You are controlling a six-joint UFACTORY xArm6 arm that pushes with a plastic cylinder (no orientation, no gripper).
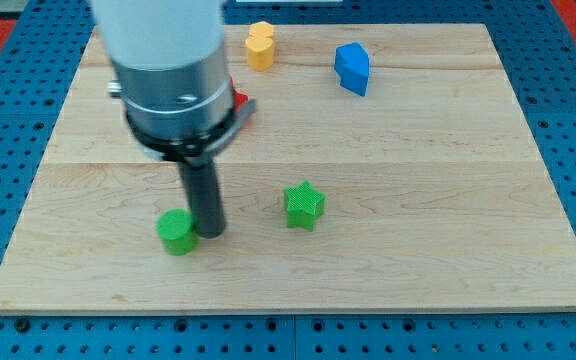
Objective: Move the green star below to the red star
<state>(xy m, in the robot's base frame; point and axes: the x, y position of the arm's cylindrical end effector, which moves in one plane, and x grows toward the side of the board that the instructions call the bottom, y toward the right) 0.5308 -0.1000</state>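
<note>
The green star (304,204) sits on the wooden board, right of centre toward the view's bottom. A red block (240,103), only partly seen, peeks out from behind the arm's grey body at the upper left; its shape is mostly hidden. My tip (209,234) rests on the board to the left of the green star, about a hundred pixels away, right beside a green round block (177,232) on its right side.
A yellow block (260,46) stands near the board's top edge. A blue block (352,68) lies to its right. The wooden board (448,200) lies on a blue perforated table; its edges ring the work area.
</note>
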